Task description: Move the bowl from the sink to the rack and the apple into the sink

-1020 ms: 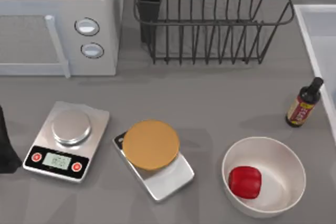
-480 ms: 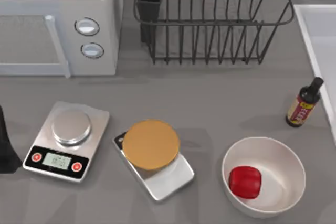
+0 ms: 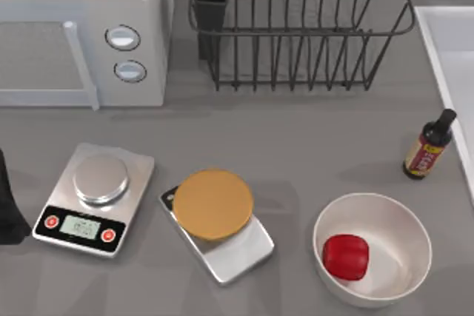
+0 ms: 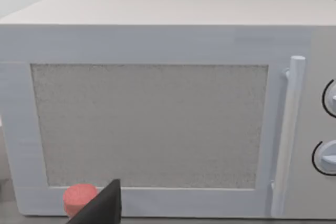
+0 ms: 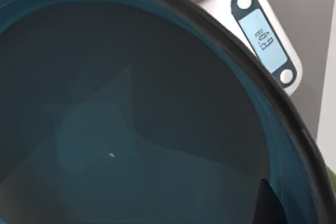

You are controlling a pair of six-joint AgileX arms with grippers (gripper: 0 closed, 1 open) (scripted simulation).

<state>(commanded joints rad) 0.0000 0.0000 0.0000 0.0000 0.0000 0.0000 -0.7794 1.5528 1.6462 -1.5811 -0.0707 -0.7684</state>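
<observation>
1. Right now the round teal-blue bowl with its dark-looking rim (image 5: 131,119) lies directly under my right claw (image 5: 270,205) and very close, its hollow facing the right wrist camera. I cannot tell whether that claw is apart or together.
2. Being round, the bowl offers no long axis, so any stretch of rim should serve for a grip.
3. My right arm is plainly the nearer one. My left arm (image 3: 7,205) sits parked at the table's left edge, its claw (image 4: 102,208) facing the white microwave (image 4: 157,103); its state I cannot tell either.
4. The large black wire rack (image 3: 296,27) stands left of the white rectangular sink (image 3: 437,35), open-topped and roomy.
5. The small glossy red apple (image 3: 345,257) rests inside a plain white bowl (image 3: 404,220) on the grey table (image 3: 296,138), near the sink's side.
</observation>
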